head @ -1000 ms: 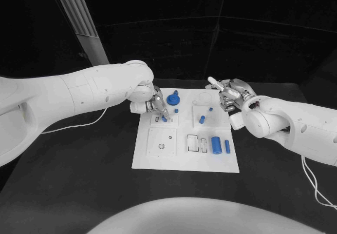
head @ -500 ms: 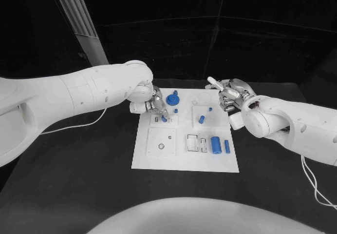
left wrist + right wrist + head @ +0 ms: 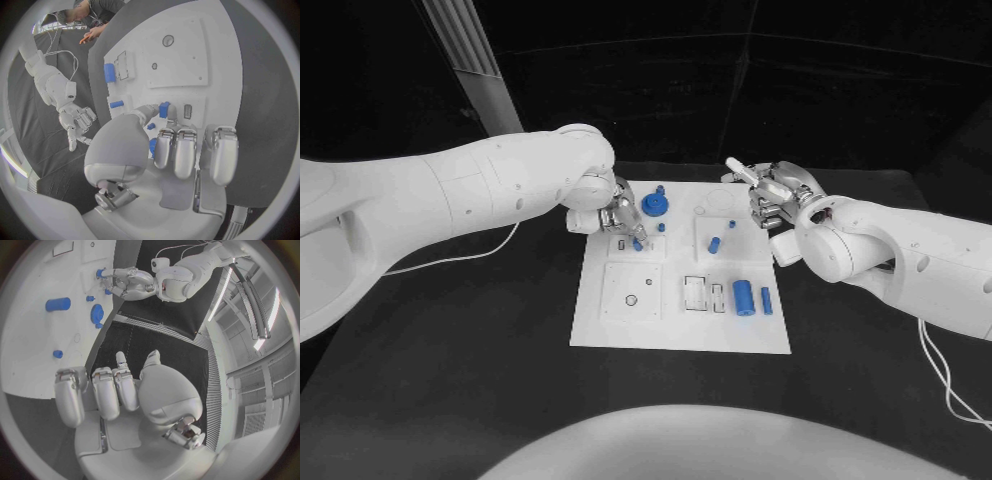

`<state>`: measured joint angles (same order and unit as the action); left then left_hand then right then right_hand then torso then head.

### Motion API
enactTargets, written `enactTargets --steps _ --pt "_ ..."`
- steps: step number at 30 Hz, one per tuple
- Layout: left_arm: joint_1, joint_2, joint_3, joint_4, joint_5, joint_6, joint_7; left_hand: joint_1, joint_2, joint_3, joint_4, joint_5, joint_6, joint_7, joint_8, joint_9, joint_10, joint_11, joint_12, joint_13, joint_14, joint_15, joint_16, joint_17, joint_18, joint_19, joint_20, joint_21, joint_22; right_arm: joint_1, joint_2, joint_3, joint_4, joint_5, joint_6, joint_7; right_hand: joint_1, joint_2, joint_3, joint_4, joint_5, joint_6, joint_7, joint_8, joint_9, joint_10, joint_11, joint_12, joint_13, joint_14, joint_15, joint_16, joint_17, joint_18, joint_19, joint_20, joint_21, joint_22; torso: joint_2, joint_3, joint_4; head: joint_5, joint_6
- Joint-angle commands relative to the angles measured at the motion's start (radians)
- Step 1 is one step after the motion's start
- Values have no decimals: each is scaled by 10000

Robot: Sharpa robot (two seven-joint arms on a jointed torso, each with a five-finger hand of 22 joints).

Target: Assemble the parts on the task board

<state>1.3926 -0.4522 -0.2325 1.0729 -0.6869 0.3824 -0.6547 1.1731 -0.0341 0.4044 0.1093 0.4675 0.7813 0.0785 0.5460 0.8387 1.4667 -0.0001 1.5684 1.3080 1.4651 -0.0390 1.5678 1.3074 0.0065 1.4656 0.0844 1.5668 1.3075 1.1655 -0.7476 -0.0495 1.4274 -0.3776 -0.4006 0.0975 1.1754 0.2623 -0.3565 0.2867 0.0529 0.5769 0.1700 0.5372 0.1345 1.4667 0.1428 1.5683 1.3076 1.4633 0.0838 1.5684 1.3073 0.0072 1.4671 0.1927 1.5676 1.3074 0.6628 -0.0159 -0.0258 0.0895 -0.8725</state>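
A: Several parts are sitting on the task board [image 3: 678, 330] already. A blue gear [image 3: 656, 206] is lying near its far edge, a small blue peg [image 3: 714, 244] is resting in the middle, and a fat blue cylinder [image 3: 744, 297] with a thinner blue pin [image 3: 766, 300] beside it is occupying the near right side.

B: So how much is remaining, in your judgement?

A: A fair amount, I'm guessing. The square plate [image 3: 633, 290] on the near left is showing bare holes, and the slots [image 3: 704, 294] beside the cylinder are looking unfilled.

B: What is the left hand [image 3: 615, 215] doing?

A: It is pinching a small blue part [image 3: 164, 109] between thumb and a fingertip, holding it just above the board's far left area, next to the gear. In the left wrist view the other fingers [image 3: 185, 152] are lying curled.

B: And the right hand [image 3: 773, 198]?

A: It is hovering past the board's far right corner, gripping nothing, fingers loosely spread.

B: So one insertion is under way?

A: That's how I'm reading it; whether the part is seated I cannot tell.
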Motion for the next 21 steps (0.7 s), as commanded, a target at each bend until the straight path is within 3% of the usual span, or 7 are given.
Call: enactTargets --steps 1,6,9,12,15,21 --pt "-23 14 -12 10 -13 215 40 -101 -10 -2 58 -70 172 -116 -23 4 1041 74 24 2628 1057 23 30 2634 -65 1052 -42 40 2633 16 -6 5 20 -18 -49 55 82 -12 32 19 47 -14 450 30 -10 1041 -20 25 2632 1075 -32 24 2635 -72 1037 -42 32 2634 2 2 0 -2 -1" --pt "-29 22 -12 -10 -14 206 48 46 72 92 -5 129 144 -131 -33 23 1041 61 24 2628 1057 18 30 2634 -65 1052 -36 40 2633 16 -5 5 18 -18 -48 56 82 -12 32 19 47 -14 450 30 -10 1041 -20 25 2632 1075 -32 24 2635 -72 1037 -42 32 2634 -2 3 3 1 -1" --pt "-31 25 -12 -20 -14 182 77 347 140 378 -248 289 100 -112 -19 75 1041 69 24 2628 1057 14 30 2634 -65 1052 -32 40 2633 16 -3 5 18 -18 -47 56 82 -12 32 19 47 -14 450 30 -10 1041 -20 25 2632 1075 -32 24 2635 -72 1037 -42 32 2634 -2 5 5 3 -1" --pt "-34 22 -12 -22 -14 128 151 480 103 625 -439 404 79 -53 16 140 1041 117 24 2628 1057 45 30 2634 -65 1052 -20 40 2633 16 -1 5 12 -18 -48 56 86 -8 31 20 48 -9 449 36 -13 1041 -21 25 2632 1075 -33 24 2635 -72 1037 -42 32 2634 -5 3 4 4 -1" --pt "-35 15 -12 -17 -14 85 225 515 25 869 -598 785 84 17 58 208 1041 177 24 2628 1057 89 30 2634 -65 1052 5 40 2633 16 -3 5 10 -19 -49 58 86 -8 31 20 48 -9 449 36 -13 1041 -21 25 2632 1075 -33 24 2635 -72 1037 -42 32 2634 -2 -1 7 1 -1" --pt "-36 -45 -12 35 -14 -76 507 491 -52 919 -660 836 89 36 84 245 1041 198 24 2628 1057 108 30 2634 -65 1052 19 40 2633 16 -5 5 5 -19 -50 61 86 -8 31 20 48 -9 449 36 -13 1041 -21 25 2632 1075 -33 24 2635 -72 1037 -42 32 2634 3 -2 9 -10 -1"
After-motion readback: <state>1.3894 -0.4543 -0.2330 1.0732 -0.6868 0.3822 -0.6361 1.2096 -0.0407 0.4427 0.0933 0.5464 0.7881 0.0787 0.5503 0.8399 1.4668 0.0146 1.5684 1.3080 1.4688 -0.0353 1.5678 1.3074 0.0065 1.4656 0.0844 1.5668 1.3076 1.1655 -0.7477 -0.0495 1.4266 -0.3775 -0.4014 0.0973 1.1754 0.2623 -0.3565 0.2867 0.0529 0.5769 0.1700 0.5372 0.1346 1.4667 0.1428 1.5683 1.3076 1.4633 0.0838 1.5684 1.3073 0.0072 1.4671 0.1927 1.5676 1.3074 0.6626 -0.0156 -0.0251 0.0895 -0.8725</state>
